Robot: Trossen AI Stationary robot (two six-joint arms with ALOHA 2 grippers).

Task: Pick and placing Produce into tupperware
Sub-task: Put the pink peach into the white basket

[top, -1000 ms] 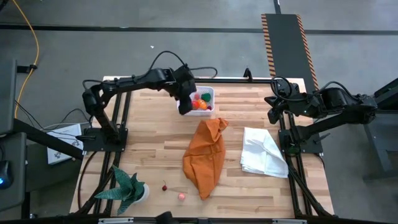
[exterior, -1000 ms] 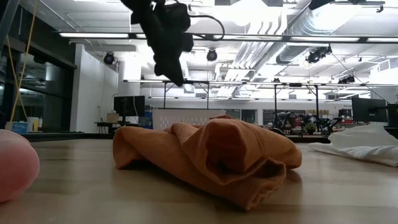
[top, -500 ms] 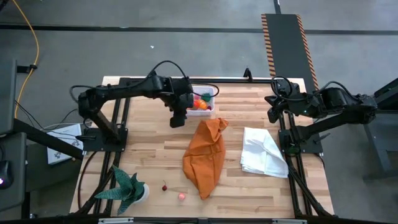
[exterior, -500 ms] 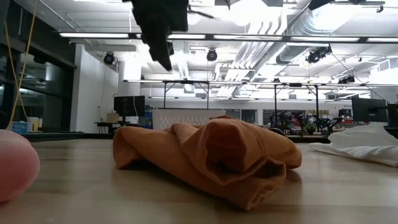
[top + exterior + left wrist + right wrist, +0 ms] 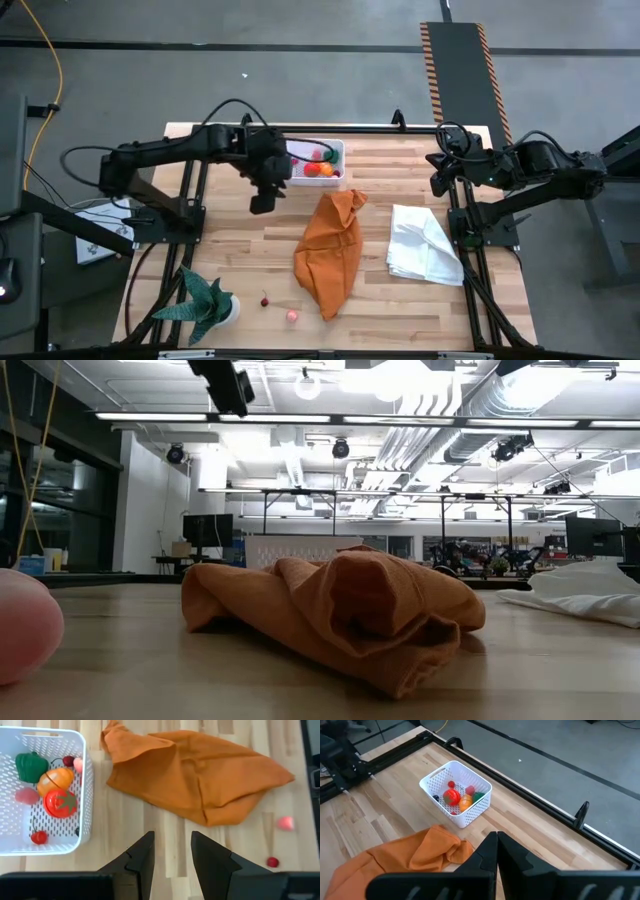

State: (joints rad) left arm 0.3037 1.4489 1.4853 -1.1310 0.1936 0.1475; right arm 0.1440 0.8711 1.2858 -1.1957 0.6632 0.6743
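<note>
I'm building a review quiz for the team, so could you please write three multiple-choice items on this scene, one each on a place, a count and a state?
1. Where is the tub?
A. At the table's far edge, beside the left gripper
B. Next to the plant
C. On the white cloth

2. How many produce pieces lie loose on the table, near the orange cloth's front end?
A. None
B. Two
C. Five

3. What is the left gripper's state?
A. Shut on a tomato
B. Shut on the orange cloth
C. Open and empty

Answers:
1 A, the high view shows the tub at the far edge by the left arm.
2 B, a dark cherry and a pink piece lie there.
3 C, the left wrist view shows bare wood between its fingers.
</note>
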